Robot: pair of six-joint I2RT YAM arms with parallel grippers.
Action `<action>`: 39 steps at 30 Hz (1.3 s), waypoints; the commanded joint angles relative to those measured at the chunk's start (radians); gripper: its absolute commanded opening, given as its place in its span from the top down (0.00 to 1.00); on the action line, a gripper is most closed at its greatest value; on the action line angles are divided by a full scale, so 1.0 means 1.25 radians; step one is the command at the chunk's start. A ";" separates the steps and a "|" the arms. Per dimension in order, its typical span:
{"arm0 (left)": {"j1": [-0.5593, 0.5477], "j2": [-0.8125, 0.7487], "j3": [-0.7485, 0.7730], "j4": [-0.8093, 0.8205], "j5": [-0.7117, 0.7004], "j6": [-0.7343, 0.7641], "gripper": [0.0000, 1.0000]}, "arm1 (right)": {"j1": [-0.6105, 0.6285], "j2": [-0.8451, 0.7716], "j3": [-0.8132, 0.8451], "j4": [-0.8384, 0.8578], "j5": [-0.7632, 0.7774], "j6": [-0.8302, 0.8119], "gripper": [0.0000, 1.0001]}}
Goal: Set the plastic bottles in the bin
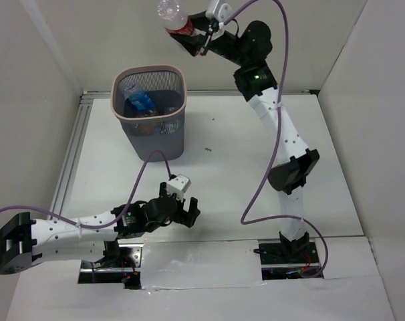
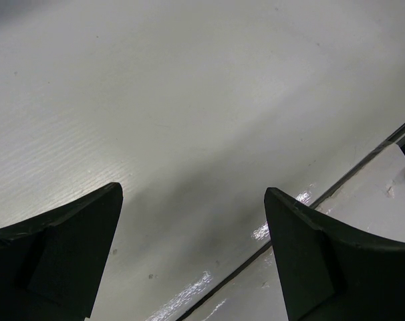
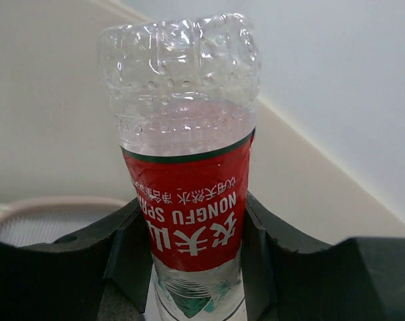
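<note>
My right gripper [image 1: 192, 35] is shut on the clear bottle with the red label [image 1: 174, 18], held high in the air to the upper right of the bin [image 1: 149, 73]. In the right wrist view the bottle [image 3: 189, 194] sits between my black fingers [image 3: 125, 251], its base pointing away, with the bin's pale rim [image 3: 49, 202] low at the left. Inside the grey mesh bin lie a blue-labelled bottle [image 1: 142, 101] and other clear bottles [image 1: 164, 110]. My left gripper [image 1: 184, 212] is open and empty, low over the table near the front; its view [image 2: 192, 200] shows only bare table.
White walls enclose the table on the left, back and right. A metal rail [image 1: 72, 150] runs along the left edge. A taped seam [image 2: 303, 214] crosses the table's front near the arm bases. Purple cables loop from both arms.
</note>
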 commanded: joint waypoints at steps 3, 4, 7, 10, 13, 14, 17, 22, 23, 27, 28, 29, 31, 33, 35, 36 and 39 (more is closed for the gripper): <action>-0.004 -0.014 0.015 0.048 -0.012 0.010 0.00 | 0.074 0.127 0.071 0.217 -0.023 0.287 0.58; -0.004 -0.023 0.005 0.048 -0.021 0.010 0.00 | 0.093 0.137 0.071 0.234 -0.023 0.326 0.56; -0.004 -0.047 -0.012 0.055 -0.029 0.010 0.00 | 0.115 0.159 0.034 0.269 -0.012 0.404 0.52; -0.004 -0.055 -0.012 0.055 -0.039 0.003 0.00 | 0.122 0.170 0.024 0.241 -0.003 0.412 0.39; -0.004 -0.055 -0.004 0.055 -0.048 0.003 0.00 | 0.111 0.177 0.024 0.174 0.013 0.384 0.00; -0.004 -0.055 -0.004 0.055 -0.048 0.011 0.00 | 0.111 0.160 0.024 0.164 0.022 0.384 0.00; -0.004 -0.048 0.004 0.079 -0.040 0.026 0.00 | 0.070 0.122 0.031 0.104 0.060 0.360 0.00; -0.004 -0.022 0.044 0.107 -0.025 0.063 0.00 | -0.027 0.036 0.023 -0.075 0.116 0.342 0.00; -0.004 -0.022 0.056 0.107 -0.024 0.073 0.00 | -0.063 0.018 0.015 -0.123 0.125 0.327 0.00; 0.006 -0.002 0.137 0.057 -0.039 0.084 0.00 | -0.143 -0.133 -0.136 -0.337 0.172 0.223 0.00; 0.019 -0.002 0.145 0.049 -0.031 0.096 0.00 | -0.152 -0.217 -0.258 -0.400 0.222 0.195 0.00; 0.029 -0.002 0.145 0.059 -0.020 0.103 0.00 | -0.153 -0.254 -0.312 -0.439 0.259 0.157 0.00; 0.083 -0.011 0.153 0.084 0.034 0.103 0.00 | -0.160 -0.353 -0.468 -0.496 0.351 0.072 0.00; 0.130 -0.026 0.153 0.091 0.113 0.103 0.00 | -0.160 -0.417 -0.577 -0.512 0.505 0.052 0.00; 0.201 -0.034 0.153 0.098 0.156 0.103 0.00 | -0.167 -0.528 -0.745 -0.489 0.606 0.052 0.00; 0.222 -0.034 0.153 0.098 0.172 0.103 0.00 | -0.175 -0.568 -0.799 -0.474 0.622 0.052 0.00; 0.292 -0.058 0.161 0.065 0.223 0.103 0.00 | -0.197 -0.725 -0.993 -0.426 0.613 0.083 0.00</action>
